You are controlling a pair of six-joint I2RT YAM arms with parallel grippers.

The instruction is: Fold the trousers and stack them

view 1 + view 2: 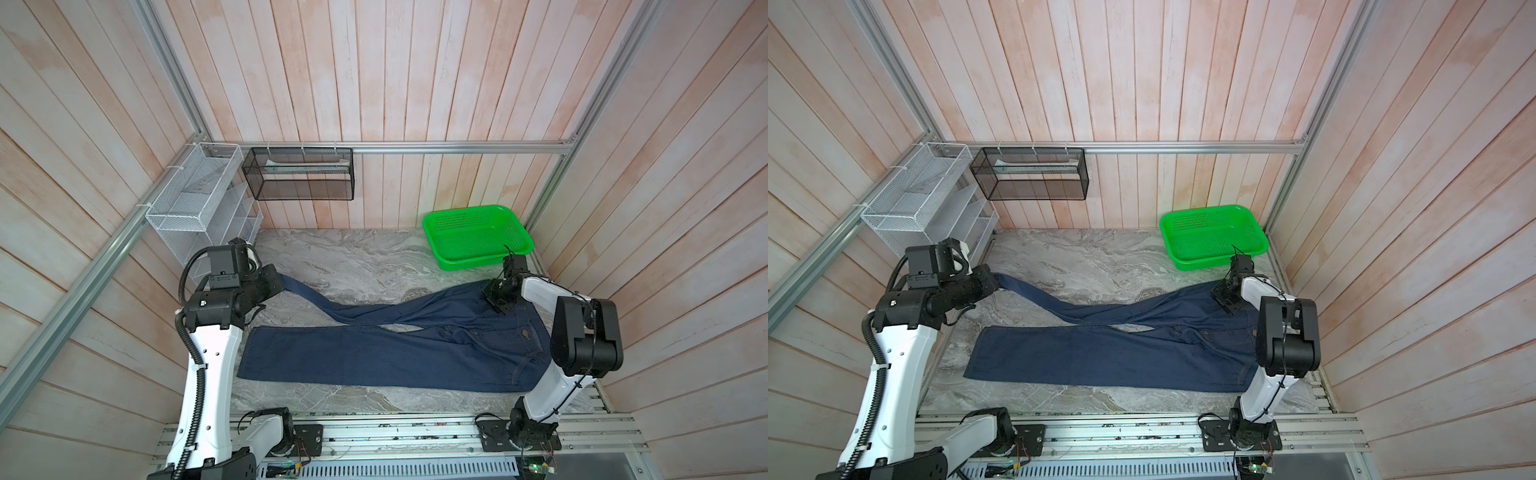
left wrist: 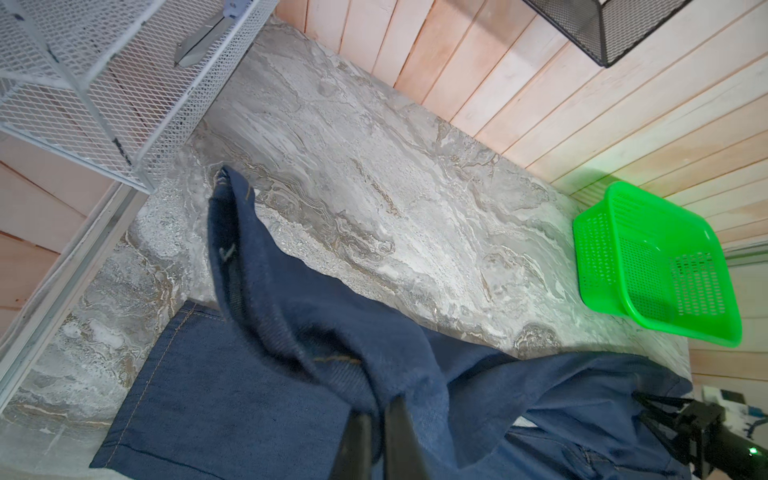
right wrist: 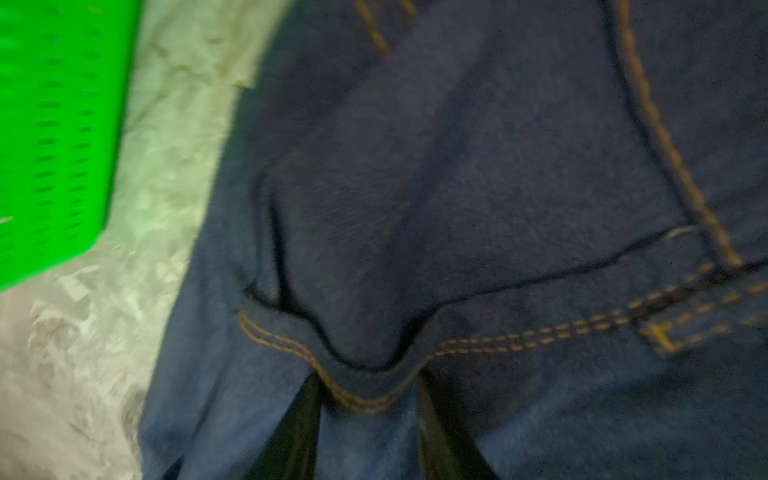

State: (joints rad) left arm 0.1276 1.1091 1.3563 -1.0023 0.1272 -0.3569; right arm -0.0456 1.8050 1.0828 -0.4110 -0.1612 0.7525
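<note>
marble bench (image 1: 353, 257): one pair of trousers (image 1: 374, 353)

grey bench, plank walls. navy trousers lie spread, waist near the green basket (image 1: 473, 262), legs stretching away from it. left pincer (image 2: 376, 436), farthest from the green basket, clamped on one raised leg end. right pincer (image 3: 368, 376) straddles a pocket fold; grip cannot be told.

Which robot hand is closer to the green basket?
Right. The right gripper is on the jeans beside the green basket; the left gripper holds a leg far across the table.

white links (image 1: 220, 353), black joints (image 1: 586, 336), ribbed cable (image 1: 202, 382)
</note>
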